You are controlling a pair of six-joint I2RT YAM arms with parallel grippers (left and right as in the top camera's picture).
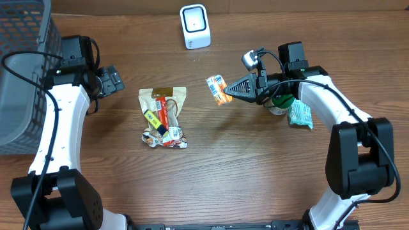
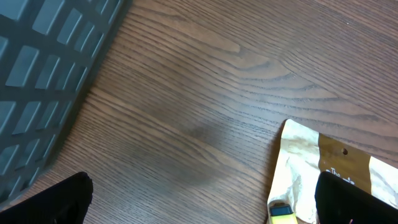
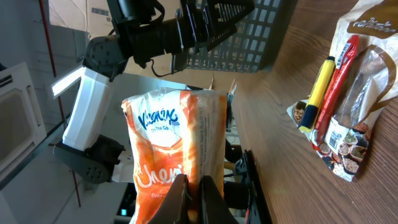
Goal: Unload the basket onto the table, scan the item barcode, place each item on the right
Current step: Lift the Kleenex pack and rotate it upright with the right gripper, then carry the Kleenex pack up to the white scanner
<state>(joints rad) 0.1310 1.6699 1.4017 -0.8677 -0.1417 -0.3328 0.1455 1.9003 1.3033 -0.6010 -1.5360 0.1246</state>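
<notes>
Two arms: my right arm (image 1: 319,96) reaches centre, jaws pinching orange pouch (image 1: 216,88); left arm (image 1: 64,108) jaws spread; snack pile (image 1: 163,118) between.

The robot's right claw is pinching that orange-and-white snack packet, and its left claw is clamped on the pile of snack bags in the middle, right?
Not quite. The left gripper is open and holds nothing, apart from the pile of snack bags, as the overhead view shows. The right gripper does pinch the orange-and-white snack packet.
</notes>
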